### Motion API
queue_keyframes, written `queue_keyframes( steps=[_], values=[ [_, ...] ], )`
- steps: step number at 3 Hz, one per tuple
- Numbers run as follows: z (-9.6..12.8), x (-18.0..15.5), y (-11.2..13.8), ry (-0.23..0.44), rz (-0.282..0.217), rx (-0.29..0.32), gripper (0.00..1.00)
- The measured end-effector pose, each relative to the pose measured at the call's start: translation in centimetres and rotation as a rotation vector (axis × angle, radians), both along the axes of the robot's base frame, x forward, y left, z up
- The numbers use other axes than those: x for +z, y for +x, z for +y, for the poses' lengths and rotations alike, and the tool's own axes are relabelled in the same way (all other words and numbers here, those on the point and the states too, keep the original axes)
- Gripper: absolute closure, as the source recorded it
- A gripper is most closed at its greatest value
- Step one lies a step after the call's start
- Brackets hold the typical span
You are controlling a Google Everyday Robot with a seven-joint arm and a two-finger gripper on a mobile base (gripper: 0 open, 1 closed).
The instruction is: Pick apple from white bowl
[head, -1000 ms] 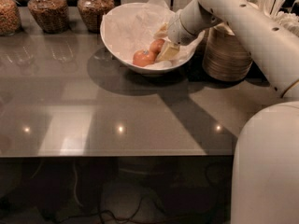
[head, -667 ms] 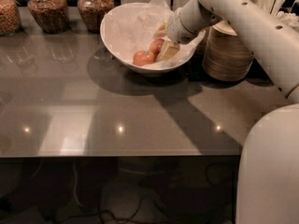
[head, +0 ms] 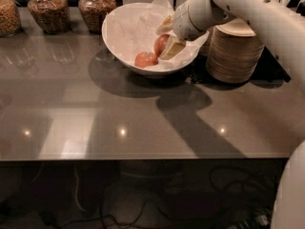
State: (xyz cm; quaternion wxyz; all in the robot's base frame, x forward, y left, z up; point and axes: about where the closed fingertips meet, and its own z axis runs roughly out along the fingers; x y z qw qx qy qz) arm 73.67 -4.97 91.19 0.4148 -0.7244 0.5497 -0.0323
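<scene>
The white bowl [head: 125, 30], lined with crinkled white paper, stands at the back of the grey table. Two apples lie in it. The flatter orange-red one [head: 145, 59] with a dark dimple sits at the bowl's bottom. The rounder red-orange apple [head: 159, 45] sits just right of it, a little higher. My gripper [head: 163, 42] reaches into the bowl from the right. One pale finger [head: 166, 25] is above the apple and the other [head: 172, 49] is at its lower right, closed against it. The apple's right side is hidden by the fingers.
A stack of beige disposable bowls [head: 233, 54] stands right of the white bowl, under my arm. Three glass jars of brown food [head: 45, 4] line the back left edge. The table's front edge [head: 143, 157] runs across the lower part of the view.
The gripper and forearm have risen slightly and shifted right in the bowl. The rounder apple has moved a little up and right with the fingers. The flatter apple has stayed put.
</scene>
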Motion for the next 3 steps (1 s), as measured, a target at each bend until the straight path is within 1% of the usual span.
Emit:
queue_keyframes(
  steps=[1, 3],
  values=[
    [-0.3, 1.5, -0.9, 0.029, -0.039, 0.004, 1.0],
    [-2.0, 5.3, -4.2, 0.105, -0.1, 0.025, 1.0]
  ],
)
